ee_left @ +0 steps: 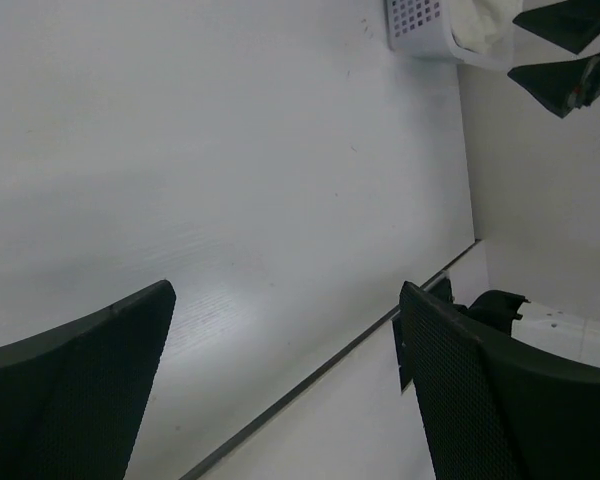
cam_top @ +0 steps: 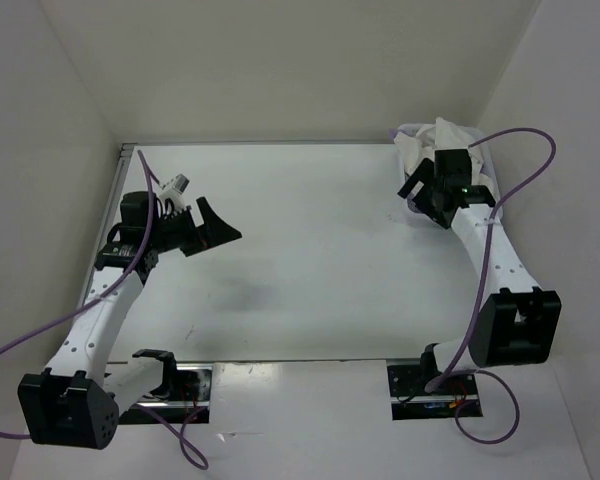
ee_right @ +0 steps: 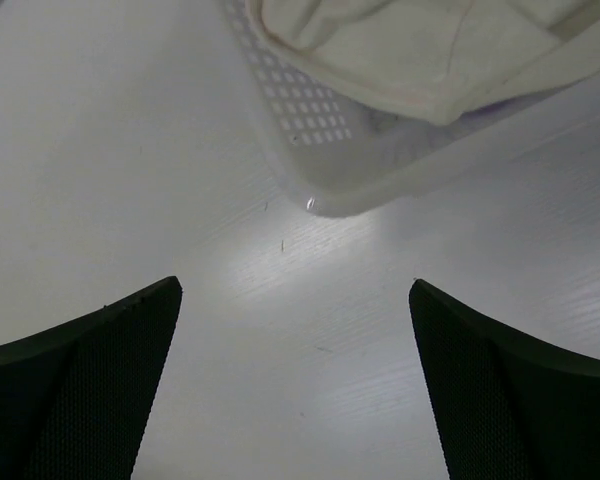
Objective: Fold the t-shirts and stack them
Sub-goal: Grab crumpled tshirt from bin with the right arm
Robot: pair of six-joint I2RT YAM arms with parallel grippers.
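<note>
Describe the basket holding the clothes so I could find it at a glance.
Start with the white table and look to its far right corner. There sits a white plastic basket, with the right gripper open just in front of it. It is the only container there: its wall is pierced with small square holes and cream t-shirts spill over its rim.

Right wrist view: basket (ee_right: 310, 120) runs off the top edge, only one corner and a perforated wall showing. Shirts (ee_right: 400, 50) inside are bunched and clipped too; count unclear, perhaps more than one. Top view: right gripper (cam_top: 416, 180) hides much of the basket. Left wrist view: basket clipped at the top edge.
</note>
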